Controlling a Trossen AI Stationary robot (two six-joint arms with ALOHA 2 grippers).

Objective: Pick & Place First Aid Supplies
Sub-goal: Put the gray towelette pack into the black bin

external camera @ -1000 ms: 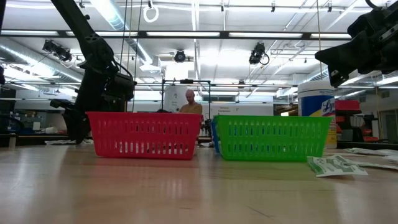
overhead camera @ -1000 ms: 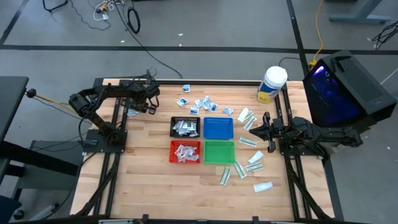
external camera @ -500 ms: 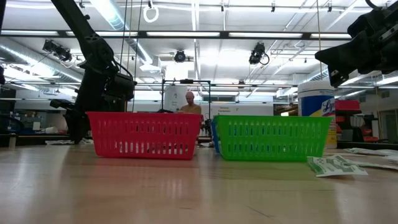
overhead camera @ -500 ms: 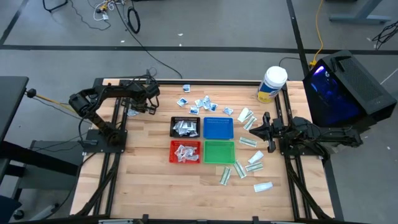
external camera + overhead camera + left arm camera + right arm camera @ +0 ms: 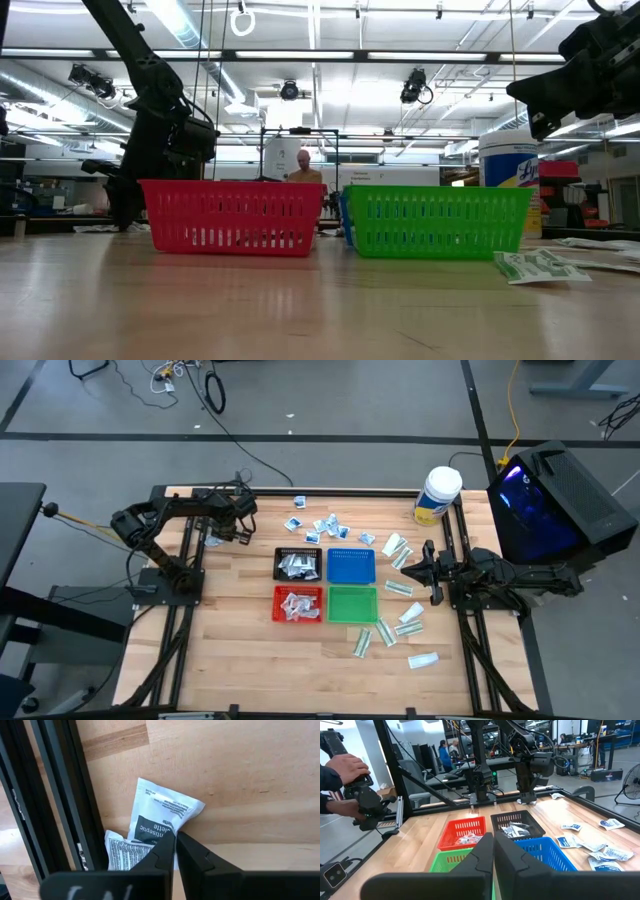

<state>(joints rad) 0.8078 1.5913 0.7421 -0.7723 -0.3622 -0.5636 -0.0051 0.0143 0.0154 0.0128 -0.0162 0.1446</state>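
What I can't make out

My left gripper (image 5: pixel 175 842) covers one white packet's (image 5: pixel 162 817) lower edge; a second packet (image 5: pixel 125 854) runs off the frame, and the small print on both is unreadable (too small, partly hidden).

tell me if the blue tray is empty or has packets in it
Empty, as far as the high view shows: the blue tray shows only bare blue mesh, while the black tray beside it holds white packets.

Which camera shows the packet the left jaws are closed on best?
The left wrist view: the white packet lies near the middle, pinched at its edge. The high view shows only a speck by the left gripper; the low and right wrist views show it only small.
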